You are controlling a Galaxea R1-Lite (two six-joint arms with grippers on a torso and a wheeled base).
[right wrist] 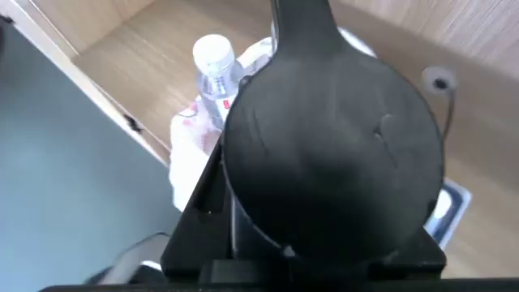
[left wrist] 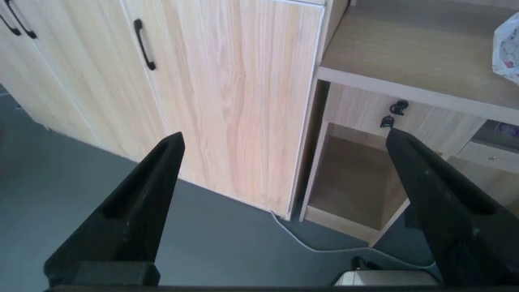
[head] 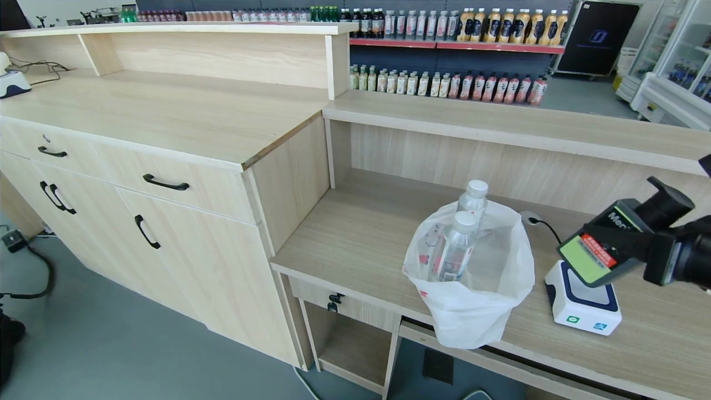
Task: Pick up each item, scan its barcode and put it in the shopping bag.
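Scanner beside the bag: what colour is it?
White, with a dark blue band around the top; the scanner shows best in the head view.

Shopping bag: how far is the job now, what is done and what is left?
Done: two bottles stand in the shopping bag. In hand: the right hand holds a green-faced box just above the white scanner, so scanning seems under way. Left: putting this box into the bag. The left hand hangs open near the cabinet.
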